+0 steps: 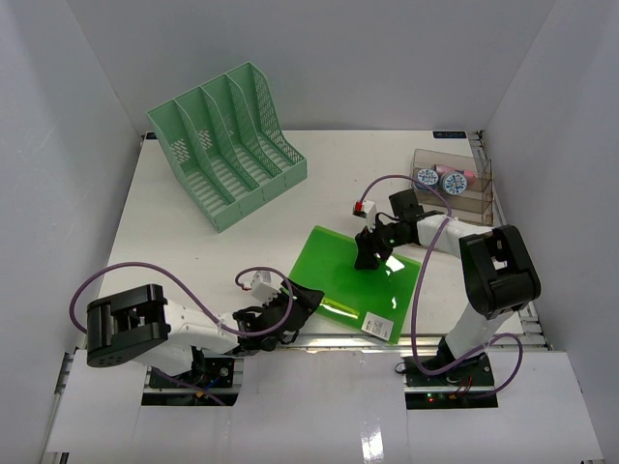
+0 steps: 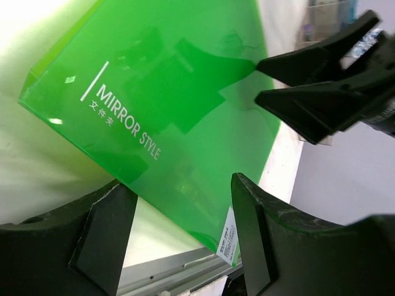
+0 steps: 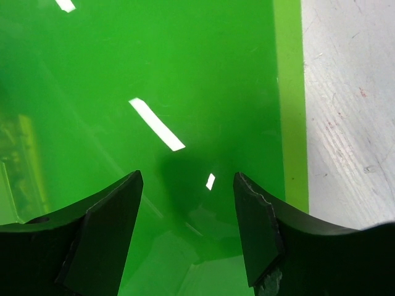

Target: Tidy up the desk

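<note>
A glossy green folder (image 1: 353,280) printed "MIRROR STYLE" lies flat on the white desk (image 1: 184,242), near the front rail. My left gripper (image 1: 306,302) is at the folder's near left edge. In the left wrist view the left gripper (image 2: 185,203) is open, with the folder (image 2: 166,105) edge lying between its wide-set fingers. My right gripper (image 1: 368,258) points down over the folder's far middle. It is open in the right wrist view (image 3: 188,185), just above the green sheet (image 3: 154,80), holding nothing.
A mint green file rack (image 1: 227,140) stands at the back left. A clear box (image 1: 455,179) with tape rolls sits at the back right. The silver rail (image 1: 319,343) runs just below the folder. Grey walls close in on three sides.
</note>
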Available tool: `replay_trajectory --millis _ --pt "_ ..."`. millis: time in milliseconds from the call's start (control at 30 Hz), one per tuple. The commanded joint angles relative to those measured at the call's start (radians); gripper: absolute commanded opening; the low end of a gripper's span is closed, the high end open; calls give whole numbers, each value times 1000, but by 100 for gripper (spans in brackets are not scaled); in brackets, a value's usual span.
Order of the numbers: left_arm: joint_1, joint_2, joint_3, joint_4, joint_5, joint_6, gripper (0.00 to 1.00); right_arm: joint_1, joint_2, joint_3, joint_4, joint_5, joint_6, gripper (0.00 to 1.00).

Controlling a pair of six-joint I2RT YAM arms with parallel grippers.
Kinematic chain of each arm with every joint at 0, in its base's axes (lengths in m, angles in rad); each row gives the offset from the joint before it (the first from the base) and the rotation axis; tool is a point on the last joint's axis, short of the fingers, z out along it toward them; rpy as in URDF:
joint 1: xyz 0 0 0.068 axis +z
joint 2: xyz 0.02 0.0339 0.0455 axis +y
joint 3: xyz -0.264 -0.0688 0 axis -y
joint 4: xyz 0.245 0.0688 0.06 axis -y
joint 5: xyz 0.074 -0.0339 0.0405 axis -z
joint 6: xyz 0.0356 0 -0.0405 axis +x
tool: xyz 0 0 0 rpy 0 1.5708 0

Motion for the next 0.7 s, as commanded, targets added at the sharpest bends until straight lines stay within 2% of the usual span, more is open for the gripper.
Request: replay_trajectory --millis 0,267,667 --pt "-5 3 -27 239 -99 123 71 2 50 -7 -97 3 -7 66" --pt "-4 53 -16 363 -112 201 63 2 51 -10 -112 -15 -15 65" --pt "18 106 18 373 -91 220 48 0 25 -25 -147 -58 -34 64"
